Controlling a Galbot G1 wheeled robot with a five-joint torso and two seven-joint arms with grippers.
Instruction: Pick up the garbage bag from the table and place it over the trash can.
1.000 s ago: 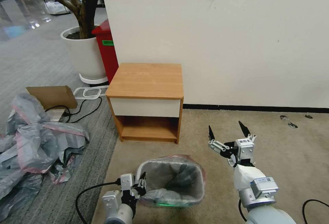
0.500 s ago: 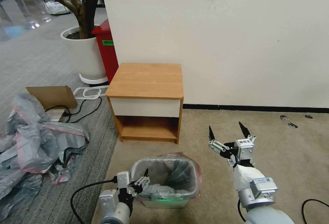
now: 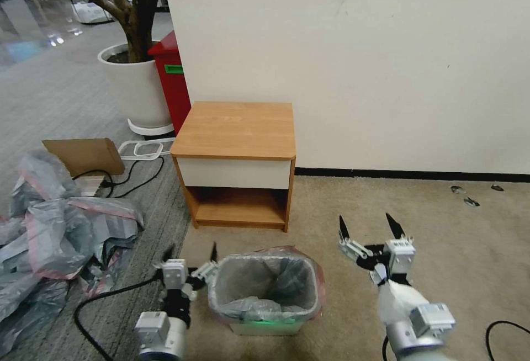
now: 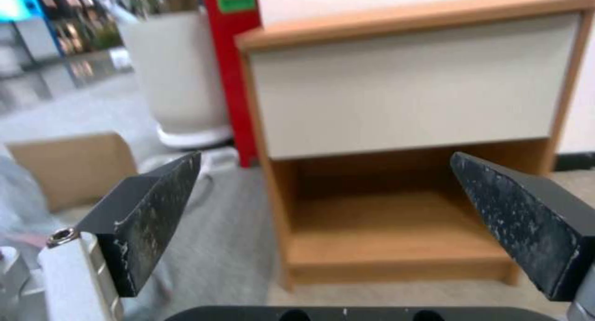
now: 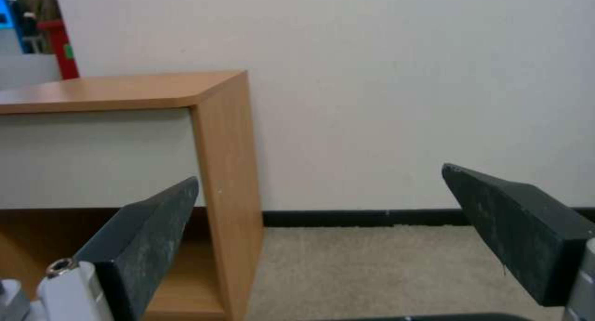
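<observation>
On the beige carpet before the table (image 3: 237, 129), your garbage bag (image 3: 265, 308) lines the trash can (image 3: 264, 295), left end effector (image 3: 190, 256) and right end effector (image 3: 370, 227) spread empty; its loose rim could slip inward.

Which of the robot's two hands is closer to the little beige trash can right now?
The left hand. It sits open just beside the trash can's left rim, almost touching the garbage bag lining it. The right hand, also open, hovers farther off to the can's right, above the carpet.
</observation>
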